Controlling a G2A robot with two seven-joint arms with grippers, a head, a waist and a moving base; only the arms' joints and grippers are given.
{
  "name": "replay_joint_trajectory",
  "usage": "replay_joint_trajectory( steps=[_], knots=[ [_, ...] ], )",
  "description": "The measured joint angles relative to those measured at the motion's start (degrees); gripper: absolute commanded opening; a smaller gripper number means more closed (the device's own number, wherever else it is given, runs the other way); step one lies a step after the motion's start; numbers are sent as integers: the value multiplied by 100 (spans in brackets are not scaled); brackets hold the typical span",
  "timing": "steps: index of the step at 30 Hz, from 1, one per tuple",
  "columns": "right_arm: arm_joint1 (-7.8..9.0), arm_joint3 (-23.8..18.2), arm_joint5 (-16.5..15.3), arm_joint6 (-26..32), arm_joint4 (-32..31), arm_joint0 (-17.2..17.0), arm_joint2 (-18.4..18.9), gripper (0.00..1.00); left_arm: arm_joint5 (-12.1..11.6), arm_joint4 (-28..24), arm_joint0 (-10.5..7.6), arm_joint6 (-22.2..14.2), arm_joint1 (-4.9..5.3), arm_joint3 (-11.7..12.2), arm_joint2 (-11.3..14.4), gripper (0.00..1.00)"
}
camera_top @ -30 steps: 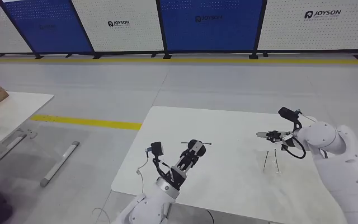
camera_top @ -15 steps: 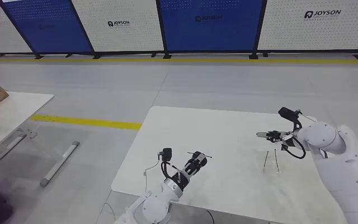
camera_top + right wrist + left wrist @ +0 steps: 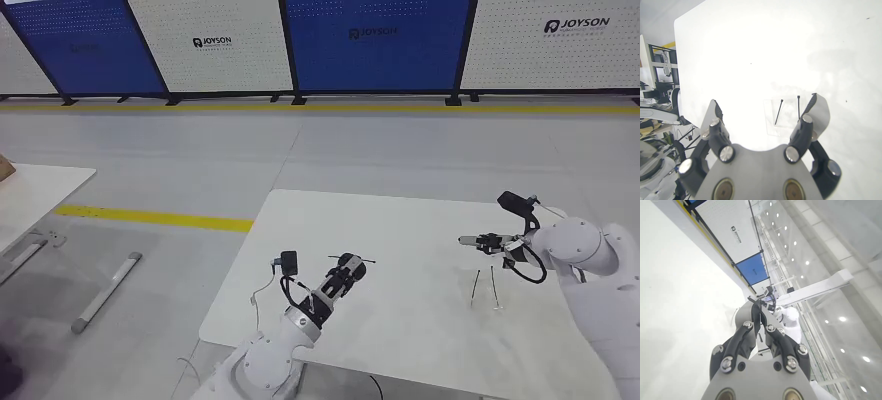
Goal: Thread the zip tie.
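Left claw [image 3: 758,308] clenched on zip tie [image 3: 753,300], right claw [image 3: 764,97] released, spare tie [image 3: 798,107] partly hidden behind it

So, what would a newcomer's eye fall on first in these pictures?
Probably the left gripper, held over the white table near its left edge, jaws shut on a thin black zip tie. Next comes the right gripper, jaws open, above two more zip ties lying side by side on the table's right part.
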Motion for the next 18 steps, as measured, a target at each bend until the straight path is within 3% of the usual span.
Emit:
replay_joint_trajectory(
  steps=[7, 11, 15, 18],
  knots=[
    [0, 0, 0, 0, 0, 0, 0, 100, 104, 406, 257, 40, 31, -963, -156, 0],
    [0, 0, 0, 0, 0, 0, 0, 100, 198, 592, 367, 85, 33, -1255, -147, 0],
    [0, 0, 0, 0, 0, 0, 0, 100, 362, 697, 338, 67, 22, -1150, -86, 0],
    [0, 0, 0, 0, 0, 0, 0, 100, 603, 605, 155, 105, -19, -719, 70, 0]
  ],
)
